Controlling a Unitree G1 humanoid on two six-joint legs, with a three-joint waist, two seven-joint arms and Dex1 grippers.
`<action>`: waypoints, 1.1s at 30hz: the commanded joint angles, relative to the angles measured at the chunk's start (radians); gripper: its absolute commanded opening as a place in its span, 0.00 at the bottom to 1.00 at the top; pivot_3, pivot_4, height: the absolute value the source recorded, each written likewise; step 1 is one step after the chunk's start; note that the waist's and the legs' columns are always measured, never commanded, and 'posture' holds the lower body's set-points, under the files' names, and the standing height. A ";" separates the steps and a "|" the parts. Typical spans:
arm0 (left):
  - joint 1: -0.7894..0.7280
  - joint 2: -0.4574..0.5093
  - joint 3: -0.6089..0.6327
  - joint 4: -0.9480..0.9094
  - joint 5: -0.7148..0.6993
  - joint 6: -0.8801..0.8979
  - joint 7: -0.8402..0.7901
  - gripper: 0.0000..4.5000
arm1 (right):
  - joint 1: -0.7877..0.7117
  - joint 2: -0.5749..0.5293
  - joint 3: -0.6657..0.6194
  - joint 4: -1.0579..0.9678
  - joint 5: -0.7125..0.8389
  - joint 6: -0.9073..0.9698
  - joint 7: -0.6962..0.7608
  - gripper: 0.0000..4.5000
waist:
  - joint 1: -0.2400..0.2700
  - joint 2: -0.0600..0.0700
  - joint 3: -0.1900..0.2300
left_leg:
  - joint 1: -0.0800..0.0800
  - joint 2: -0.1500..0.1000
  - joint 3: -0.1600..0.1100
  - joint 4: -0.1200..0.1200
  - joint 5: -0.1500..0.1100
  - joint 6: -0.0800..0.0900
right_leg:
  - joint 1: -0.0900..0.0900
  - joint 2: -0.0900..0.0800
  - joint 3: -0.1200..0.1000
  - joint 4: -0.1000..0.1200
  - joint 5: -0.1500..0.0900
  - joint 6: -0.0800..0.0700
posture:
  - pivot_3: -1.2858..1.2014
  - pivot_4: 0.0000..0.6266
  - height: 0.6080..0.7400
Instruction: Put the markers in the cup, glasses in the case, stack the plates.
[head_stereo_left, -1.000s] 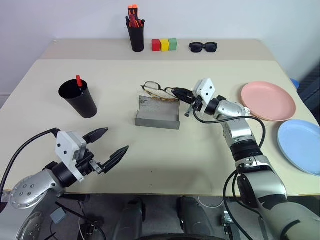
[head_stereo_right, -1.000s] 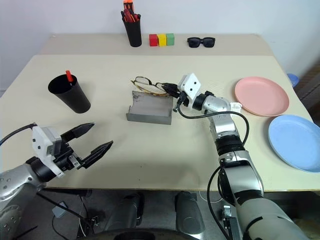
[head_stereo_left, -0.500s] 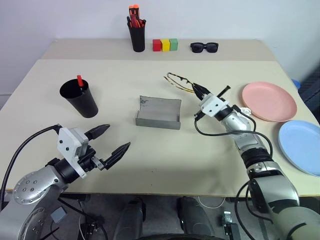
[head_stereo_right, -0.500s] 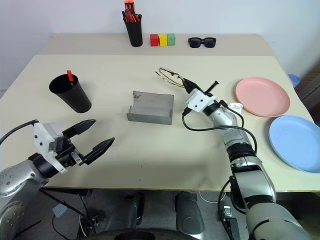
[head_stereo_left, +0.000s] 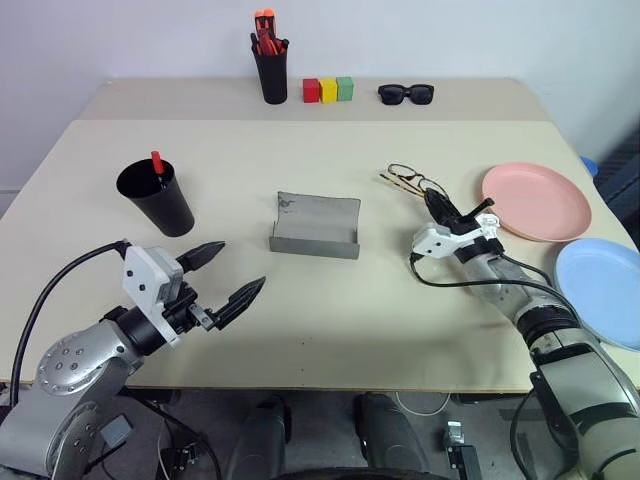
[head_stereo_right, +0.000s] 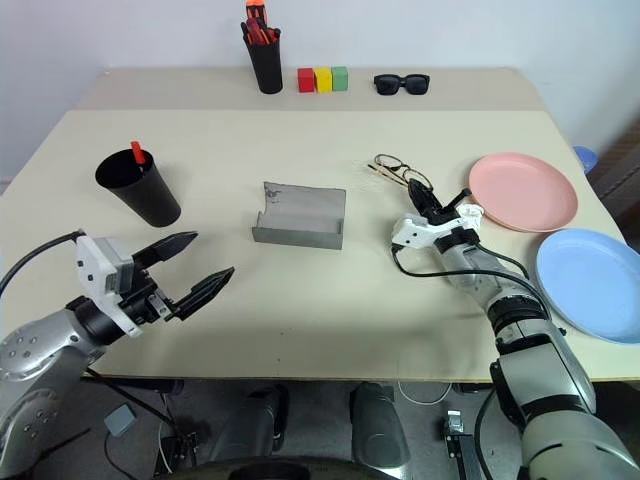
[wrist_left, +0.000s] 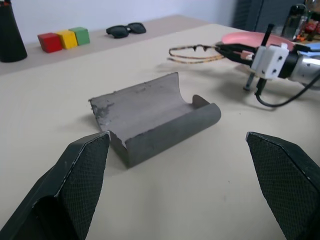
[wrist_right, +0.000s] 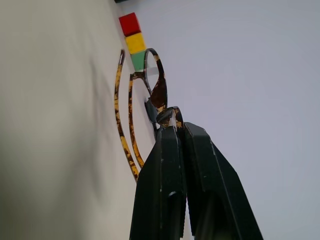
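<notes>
My right gripper (head_stereo_left: 437, 203) is shut on the thin wire-framed glasses (head_stereo_left: 405, 177), pinching the frame at its fingertips (wrist_right: 167, 131). It holds them low over the table between the case and the pink plate (head_stereo_left: 537, 201). The grey case (head_stereo_left: 315, 225) lies open at the table's middle. Right of the pink plate lies the blue plate (head_stereo_left: 600, 290). A red-capped marker (head_stereo_left: 157, 161) stands in the black cup (head_stereo_left: 157, 197) at the left. My left gripper (head_stereo_left: 240, 266) hangs open and holds nothing near the front left edge, pointing toward the case (wrist_left: 155, 115).
On the raised back strip stand a narrow black holder (head_stereo_left: 272, 70) with orange-tipped markers, a row of red, yellow and green blocks (head_stereo_left: 329, 89), and black sunglasses (head_stereo_left: 406, 94). The blue plate sits close to the table's right edge.
My right gripper has carried the glasses from above the case's back edge to the right and down, rolling the wrist, to beside the pink plate. The left gripper has stayed in place.
</notes>
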 joint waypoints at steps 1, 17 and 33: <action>-0.012 0.006 0.001 -0.016 -0.008 0.006 0.004 1.00 | 0.013 -0.031 0.010 -0.014 0.006 0.000 -0.030 0.01 | 0.000 0.000 0.000 | 0.000 0.000 0.000 0.000 0.000 0.000 | 0.000 0.000 0.000 0.000 0.000 0.000 | 0.52 0.24 1.00; -0.025 0.007 0.002 0.021 0.012 -0.012 -0.035 1.00 | 0.147 -0.063 0.024 -0.104 0.037 0.042 0.005 0.88 | 0.002 -0.004 -0.002 | 0.002 0.000 -0.001 0.000 0.000 0.000 | 0.004 0.000 0.000 0.000 0.000 0.000 | 0.52 0.24 1.00; -0.082 -0.013 -0.047 0.069 0.036 -0.024 -0.043 1.00 | 0.005 0.007 -0.282 -0.155 0.669 0.257 0.608 0.99 | -0.010 -0.003 -0.002 | 0.004 0.000 -0.001 0.001 0.000 0.000 | 0.005 0.001 0.000 0.000 0.000 0.000 | 0.52 0.24 1.00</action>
